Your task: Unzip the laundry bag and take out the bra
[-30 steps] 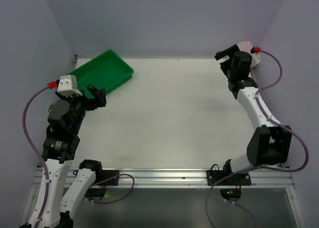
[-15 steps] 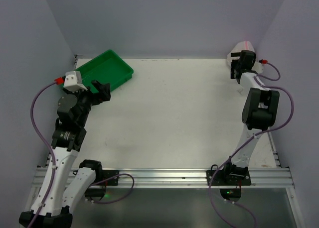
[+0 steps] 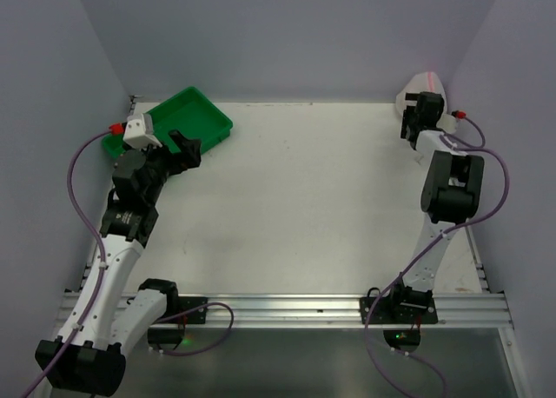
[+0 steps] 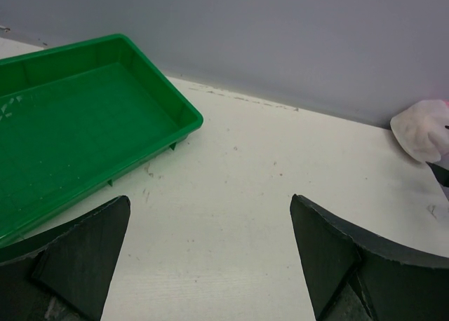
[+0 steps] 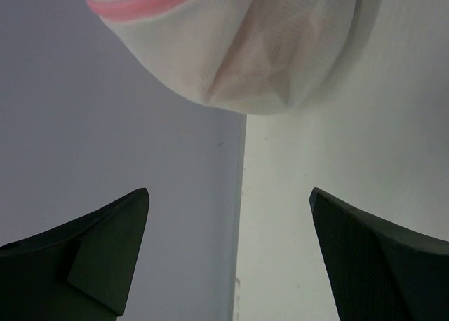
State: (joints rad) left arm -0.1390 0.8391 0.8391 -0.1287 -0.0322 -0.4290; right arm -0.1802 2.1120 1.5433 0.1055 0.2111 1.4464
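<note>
Left jaws, right jaws wide open, empty. laundry bag (image 5: 231, 48) ahead of right jaws, cornered; risk pinching mesh, missing zipper (image 5: 140, 5).

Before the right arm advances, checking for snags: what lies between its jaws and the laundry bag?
Nothing: the right wrist view shows only bare table and wall between the open jaws and the laundry bag.

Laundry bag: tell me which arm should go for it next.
Right. Its open end effector faces the laundry bag closely in the far right corner; the left end effector is across the table, by the green tray.
</note>
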